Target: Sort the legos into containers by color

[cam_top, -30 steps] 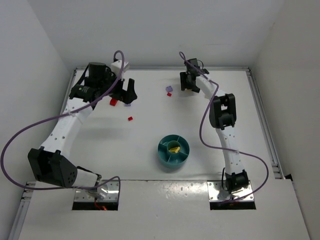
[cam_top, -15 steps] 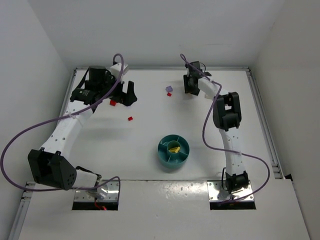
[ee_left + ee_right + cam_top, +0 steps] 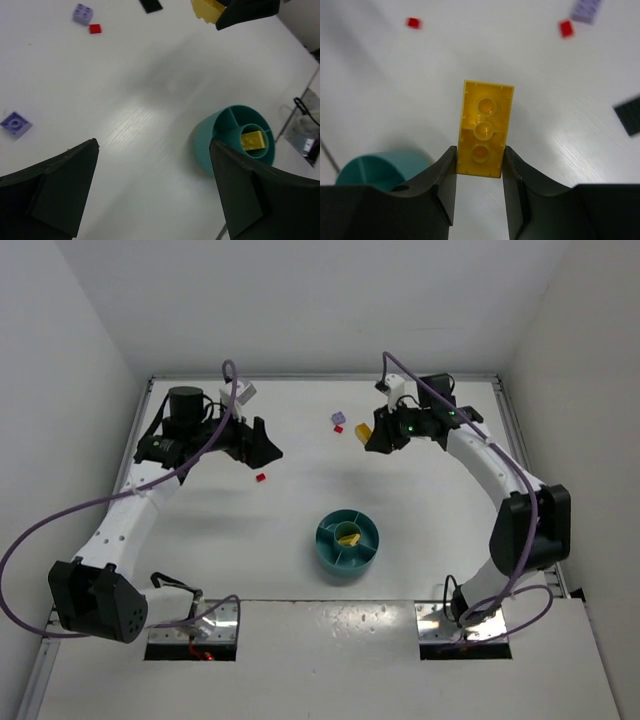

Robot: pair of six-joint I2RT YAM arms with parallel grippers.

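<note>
- Where the right gripper (image 3: 479, 156) presses its fingers (image 3: 442, 182) together, they pinch a yellow brick (image 3: 484, 129) by its long sides. Its hollow underside faces the wrist camera, and it is held above the table (image 3: 440, 510), towards the far right.
- Just left of that grip, at the far middle of the table, a lilac brick (image 3: 338, 418) and a small red brick (image 3: 338, 428) lie close together. A flat black piece (image 3: 630, 115) lies near them.
- The left gripper (image 3: 154, 145) hovers over the far left of the table with its jaws spread wide apart.
- A second lilac brick (image 3: 15, 123) lies on the table beneath that gripper, and a second red brick (image 3: 261, 477) lies just on its near side.
- The teal dish (image 3: 322, 540) stands at the near middle of the table, well apart from both grippers.
- Its centre well (image 3: 257, 152) holds another yellow brick (image 3: 252, 141), lying studs up.
</note>
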